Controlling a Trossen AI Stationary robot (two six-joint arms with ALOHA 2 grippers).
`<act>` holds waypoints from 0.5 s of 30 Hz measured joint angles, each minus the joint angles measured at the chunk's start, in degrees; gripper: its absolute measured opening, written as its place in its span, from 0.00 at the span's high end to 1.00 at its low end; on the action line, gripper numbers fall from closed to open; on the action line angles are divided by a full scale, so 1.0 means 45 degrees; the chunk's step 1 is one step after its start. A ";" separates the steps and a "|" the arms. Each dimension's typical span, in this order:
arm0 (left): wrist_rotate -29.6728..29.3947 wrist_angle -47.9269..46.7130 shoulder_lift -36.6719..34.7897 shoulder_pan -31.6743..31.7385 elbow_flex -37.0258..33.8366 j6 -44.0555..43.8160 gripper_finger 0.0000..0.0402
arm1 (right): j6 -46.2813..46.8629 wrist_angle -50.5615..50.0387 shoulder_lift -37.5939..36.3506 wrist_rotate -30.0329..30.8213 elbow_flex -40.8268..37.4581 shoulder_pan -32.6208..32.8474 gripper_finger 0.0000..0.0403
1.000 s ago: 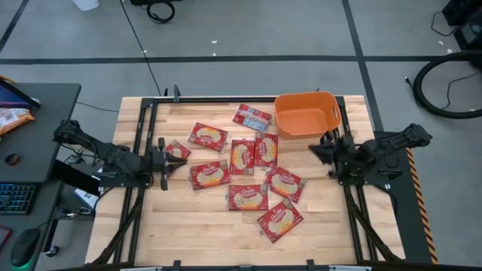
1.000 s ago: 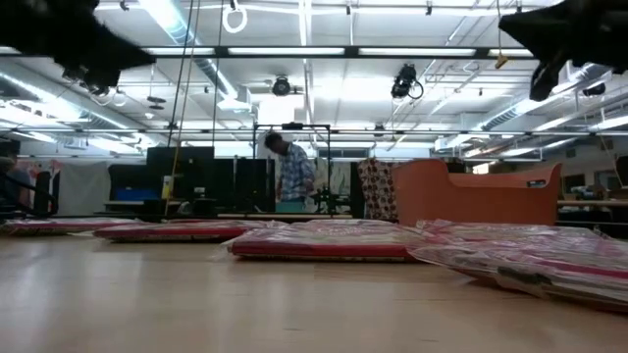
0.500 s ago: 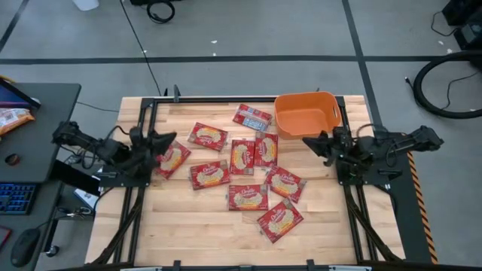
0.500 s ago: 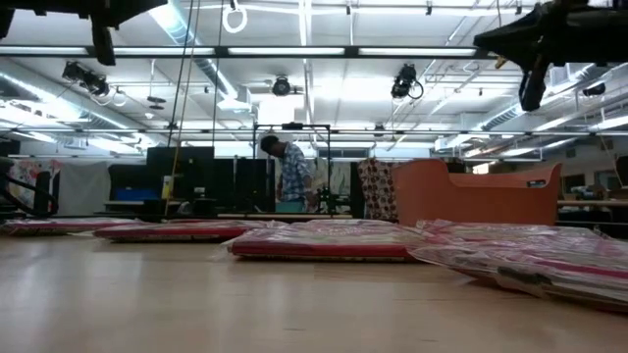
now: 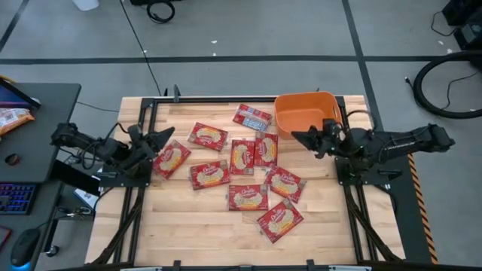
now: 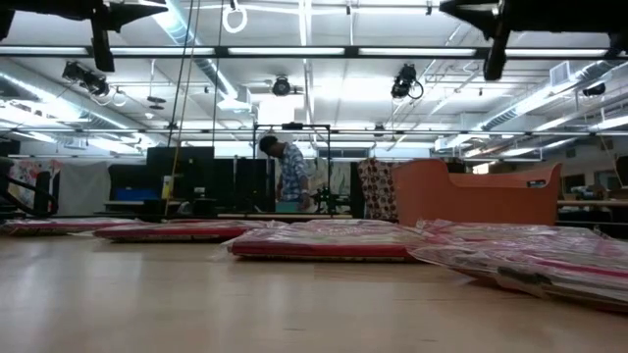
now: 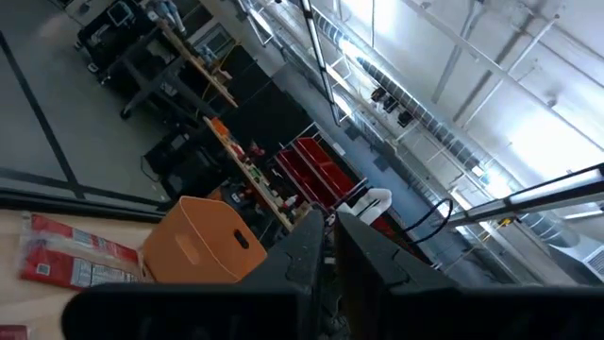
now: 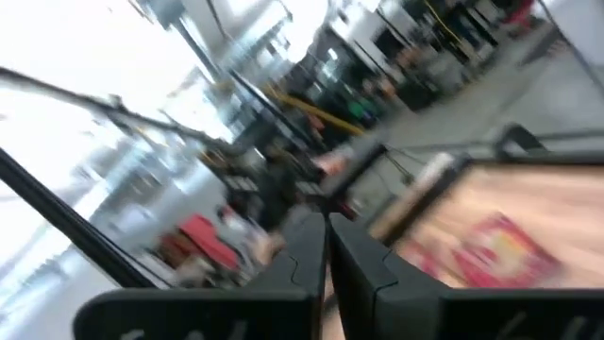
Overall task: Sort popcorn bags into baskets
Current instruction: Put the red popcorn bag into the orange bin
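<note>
Several red popcorn bags with cream centres lie flat on the wooden table, among them one (image 5: 208, 175) near the middle and one (image 5: 172, 158) just by my left gripper. One bag with a bluish-grey face (image 5: 252, 115) lies near the far edge. The orange basket (image 5: 305, 113) stands at the far right; the left wrist view also shows the basket (image 7: 203, 241). My left gripper (image 5: 170, 133) hovers shut above the table's left side, fingers (image 7: 311, 247) together. My right gripper (image 5: 294, 135) hovers shut beside the basket's near left corner, fingers (image 8: 307, 247) together.
Black frame rails run along the table's left (image 5: 143, 150) and right (image 5: 343, 162) edges under the arms. Bare wood shows along the near edge (image 5: 196, 233). A desk with a keyboard (image 5: 19, 197) stands left of the table. A person (image 6: 290, 172) stands far behind it.
Both arms have risen and tipped their grippers upward. My left gripper moved toward the far edge, uncovering the bag it stood over. My right gripper swung toward the table's left and far side, ending by the basket's near corner. The bags lie as before.
</note>
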 joint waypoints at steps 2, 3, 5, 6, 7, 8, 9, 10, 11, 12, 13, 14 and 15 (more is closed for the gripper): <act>0.0186 0.0002 0.0000 0.0062 0.0000 -0.0117 0.91 | -0.0408 -0.0171 0.0352 -0.0236 0.0422 -0.0277 0.94; 0.0385 -0.0002 0.0000 0.0088 0.0000 -0.0128 0.91 | -0.0632 -0.0970 0.0489 -0.0857 0.0780 -0.0485 0.95; 0.0583 -0.0038 0.0007 0.0097 0.0000 -0.0073 0.91 | -0.1018 -0.3348 0.0946 -0.2434 0.1714 -0.0865 0.96; 0.0540 -0.0070 0.0070 0.0097 0.0000 -0.0066 0.91 | -0.1086 -0.4738 0.1242 -0.3028 0.2241 -0.1032 0.96; 0.0446 -0.0068 0.0162 0.0097 0.0000 -0.0034 0.91 | -0.1225 -0.6071 0.1568 -0.3507 0.2700 -0.1183 0.97; 0.0251 -0.0148 0.0230 0.0097 0.0000 0.0013 0.91 | -0.1431 -0.7323 0.1923 -0.3817 0.3122 -0.1313 0.97; 0.0154 -0.0227 0.0281 0.0097 0.0000 0.0047 0.90 | -0.1717 -0.8430 0.2254 -0.4125 0.3521 -0.1412 0.97; 0.0115 -0.0277 0.0325 0.0101 0.0000 0.0042 0.89 | -0.1991 -0.9298 0.2576 -0.4394 0.3872 -0.1508 0.97; 0.0082 -0.0343 0.0359 0.0101 0.0000 -0.0001 0.88 | -0.2168 -1.0133 0.2891 -0.4678 0.4156 -0.1579 0.96; 0.0023 -0.0418 0.0418 0.0099 0.0000 -0.0075 0.86 | -0.2288 -1.0929 0.3194 -0.4981 0.4360 -0.1666 0.96; 0.0001 -0.0535 0.0452 0.0101 0.0000 -0.0189 0.84 | -0.2318 -1.1546 0.3510 -0.5280 0.4470 -0.1714 0.94; -0.0007 -0.0664 0.0453 0.0101 0.0000 -0.0362 0.82 | -0.2330 -1.1949 0.3807 -0.5583 0.4508 -0.1756 0.93; -0.0008 -0.0667 0.0479 0.0100 0.0000 -0.0431 0.79 | -0.2331 -1.2277 0.4056 -0.5853 0.4510 -0.1778 0.91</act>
